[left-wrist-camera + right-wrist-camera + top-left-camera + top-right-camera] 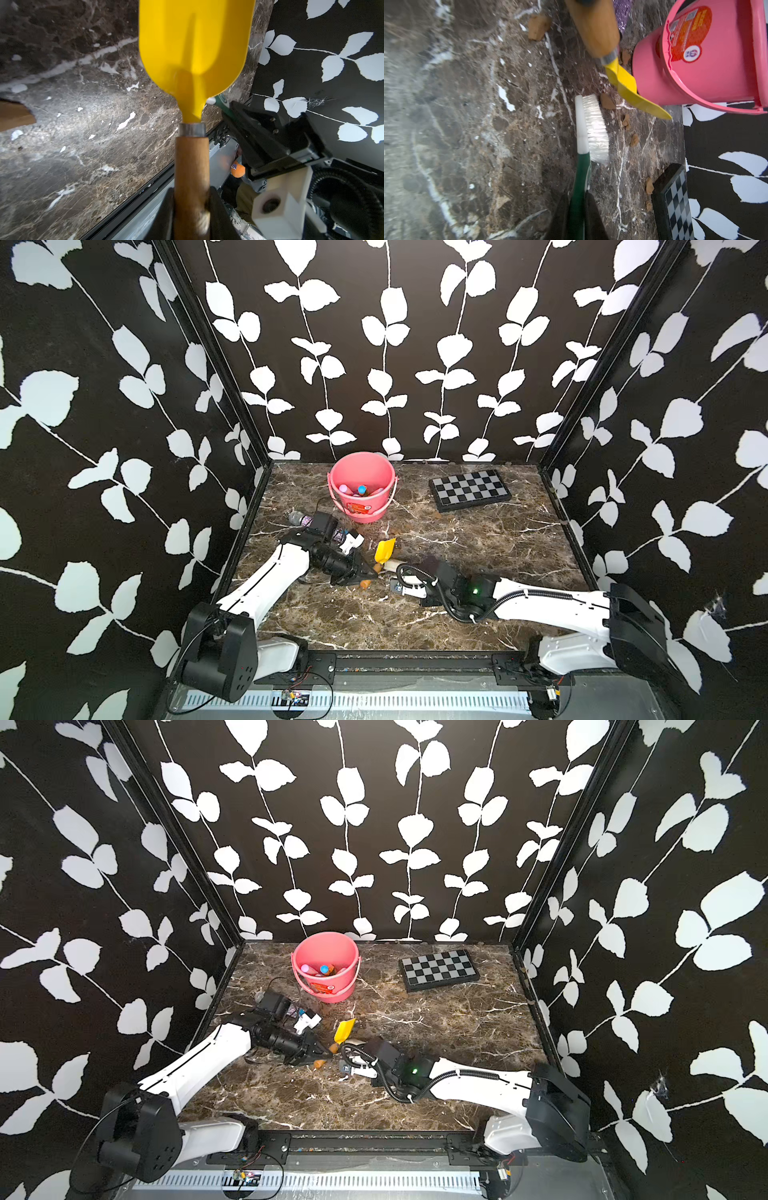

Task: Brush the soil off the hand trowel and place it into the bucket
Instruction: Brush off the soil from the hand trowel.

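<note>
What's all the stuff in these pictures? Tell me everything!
trowel: one, yellow blade and wooden handle, held near the table's middle
brush: one, green handle and white bristles, held beside the trowel
soil: several lumps, brown, scattered on the table
bucket: one, pink, back of the table
small things: a few, pink and blue, inside the bucket
chessboard: one, black and grey, back right
glittery thing: one, silver and purple, left of the bucket
table: one, brown marble
walls: three, black with white leaves
left gripper: shut on the trowel's handle
right gripper: shut on the brush's handle
</note>
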